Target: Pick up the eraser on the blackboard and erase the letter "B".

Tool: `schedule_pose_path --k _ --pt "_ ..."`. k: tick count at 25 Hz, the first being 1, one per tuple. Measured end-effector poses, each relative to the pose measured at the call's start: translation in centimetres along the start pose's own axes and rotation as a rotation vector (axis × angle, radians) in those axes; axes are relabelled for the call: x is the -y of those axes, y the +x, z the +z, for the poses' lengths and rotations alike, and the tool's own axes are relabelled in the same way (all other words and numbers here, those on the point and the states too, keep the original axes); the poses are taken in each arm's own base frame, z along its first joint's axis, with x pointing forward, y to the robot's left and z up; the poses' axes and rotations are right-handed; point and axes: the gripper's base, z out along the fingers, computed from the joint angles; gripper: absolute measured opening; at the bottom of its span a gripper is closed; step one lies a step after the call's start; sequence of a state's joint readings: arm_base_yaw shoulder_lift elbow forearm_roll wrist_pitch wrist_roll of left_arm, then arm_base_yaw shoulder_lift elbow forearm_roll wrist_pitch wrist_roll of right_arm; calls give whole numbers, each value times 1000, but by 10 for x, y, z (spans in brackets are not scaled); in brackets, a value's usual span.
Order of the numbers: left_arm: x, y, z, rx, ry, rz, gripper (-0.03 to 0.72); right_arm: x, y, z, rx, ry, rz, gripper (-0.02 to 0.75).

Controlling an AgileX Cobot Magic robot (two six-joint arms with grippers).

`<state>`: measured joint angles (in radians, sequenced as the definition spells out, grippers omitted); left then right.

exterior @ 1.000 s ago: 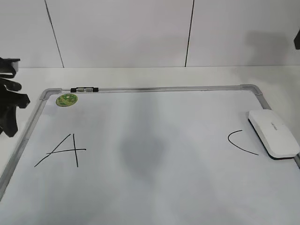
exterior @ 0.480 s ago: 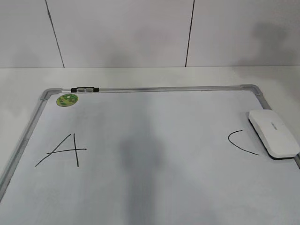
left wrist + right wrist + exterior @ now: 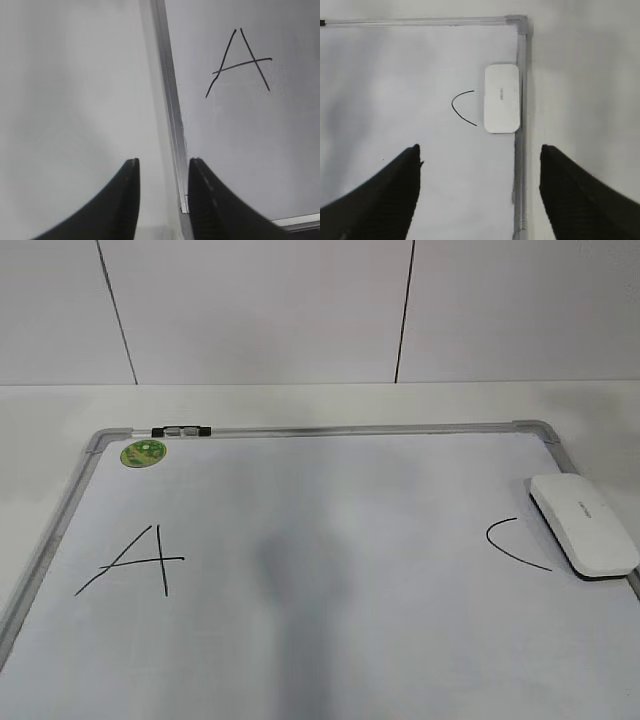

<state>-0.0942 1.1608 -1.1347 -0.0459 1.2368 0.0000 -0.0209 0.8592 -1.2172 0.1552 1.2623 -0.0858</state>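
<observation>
The blackboard point(image 3: 300, 430) lies flat, white with a grey frame. The white eraser point(image 3: 585, 523) rests on its right side against the frame, next to the black "C" point(image 3: 515, 543). The black "A" point(image 3: 140, 560) is at the left. No letter "B" shows; the middle of the board is blank under a grey shadow. My right gripper point(image 3: 479, 150) is open and empty, high above the board's right edge point(image 3: 521, 150), with the eraser point(image 3: 502, 98) and "C" point(image 3: 462, 107) ahead. My left gripper point(image 3: 163, 162) is open and empty over the board's left frame point(image 3: 170, 100), near the "A" point(image 3: 242, 60). Neither gripper shows in the exterior view.
A round green sticker point(image 3: 143, 452) sits in the board's far left corner. A small dark clip point(image 3: 180, 430) is on the top frame. The white table surrounds the board, with a white panelled wall behind.
The left arm, seen at the left edge of the exterior view a second ago, has left that view. A dark part at the top right edge has gone too. Eraser and letters are unmoved.
</observation>
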Motion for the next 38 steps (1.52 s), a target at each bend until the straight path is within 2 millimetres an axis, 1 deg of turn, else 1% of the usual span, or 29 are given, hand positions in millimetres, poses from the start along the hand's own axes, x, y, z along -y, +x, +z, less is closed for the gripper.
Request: schedule_pose_path --k 2,3,7,10,13,17,20,24,26,29,33,35,38 --pt "0 16 -11 36 1 2 249 1 14 -7 13 26 -14 590" --pt "0 23 -15 54 1 2 249 2 26 -12 27 50 -25 590" --pt "0 51 -29 160 2 5 249 4 55 -25 70 111 -50 590" --pt "0 74 -28 236 9 3 246 3 75 -34 109 131 -58 590" --pt "0 98 -27 302 11 4 244 2 96 -38 141 133 -61 589" --pt "-2 130 -23 353 -3 10 244 2 120 -33 158 134 -62 589" --pt "-3 150 -22 401 -18 17 244 3 140 -22 145 135 -61 589" --pt "-6 173 -20 470 -39 25 244 4 160 -9 128 135 -67 589" --pt "-6 180 -18 510 -39 26 244 4 174 -3 134 135 -69 589" --pt "-6 187 -16 569 -38 27 244 4 186 0 159 137 -72 589" --pt "-6 190 -17 637 -37 28 244 5 202 7 182 140 -74 589" --pt "-6 189 -17 655 -37 29 244 5 207 7 201 141 -76 589" --pt "-6 188 -17 663 -37 29 244 5 208 7 208 142 -78 589"
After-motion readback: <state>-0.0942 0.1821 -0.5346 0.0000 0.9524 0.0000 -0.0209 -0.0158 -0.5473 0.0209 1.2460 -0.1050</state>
